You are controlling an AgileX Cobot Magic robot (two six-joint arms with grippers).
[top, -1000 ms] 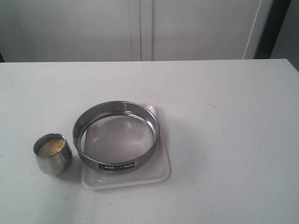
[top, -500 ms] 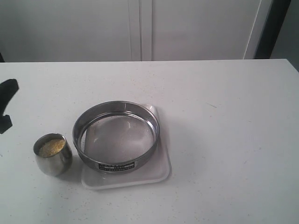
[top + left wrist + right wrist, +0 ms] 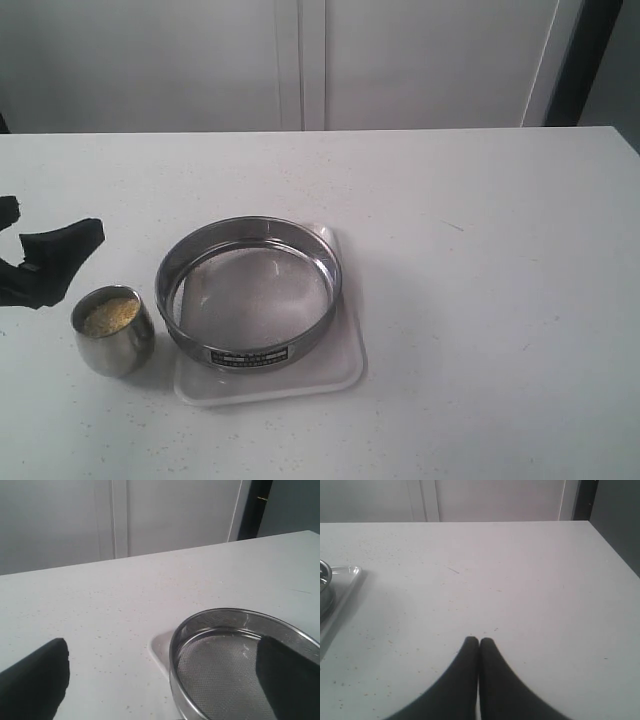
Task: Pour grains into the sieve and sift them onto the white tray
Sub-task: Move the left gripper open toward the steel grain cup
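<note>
Only at the reach stage, with no pouring done yet. Left gripper (image 3: 161, 650) spread wide and empty by the desk's (image 3: 480, 300) left edge, just beside the steel cup (image 3: 113, 345) holding the grains (image 3: 110, 314) near the front-left corner. Next: close round the cup's wall, lift level, tip over the sieve (image 3: 248, 290) seated on the white tray (image 3: 330, 375) toward the front edge. Right gripper (image 3: 479, 642) pinched shut on nothing, toward the right edge. No obstacle between; likely risk, toppling the rounded cup.
</note>
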